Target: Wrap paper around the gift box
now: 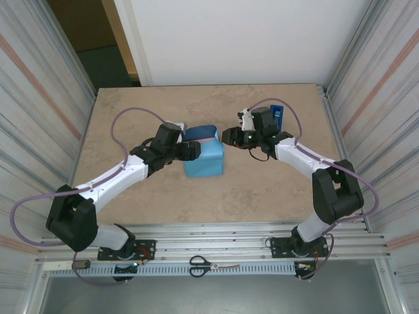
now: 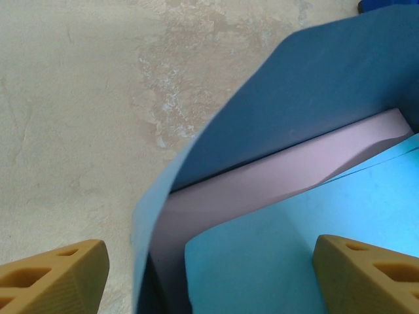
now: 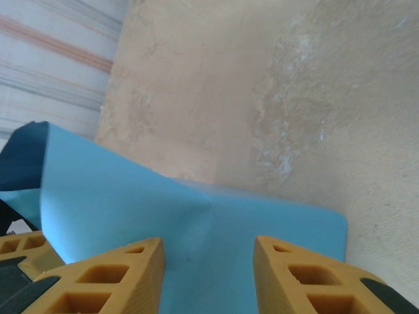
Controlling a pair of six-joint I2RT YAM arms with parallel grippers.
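Mid frame, we see the gift box [image 2: 262,183] between the wide-open left pincer's [image 2: 209,243] tips. The right pincer [image 3: 208,241] gapes empty. The paper [image 2: 314,98] hides most of the box.

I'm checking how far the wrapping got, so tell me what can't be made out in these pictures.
- Gift box: paper covers most of it in the left wrist view; a mauve strip shows, no pattern.
- Right tool: right wrist view, fingers straddle the paper, cut off by the bottom edge; contact unclear.
- Tape dispenser: top view, partly behind the right arm.
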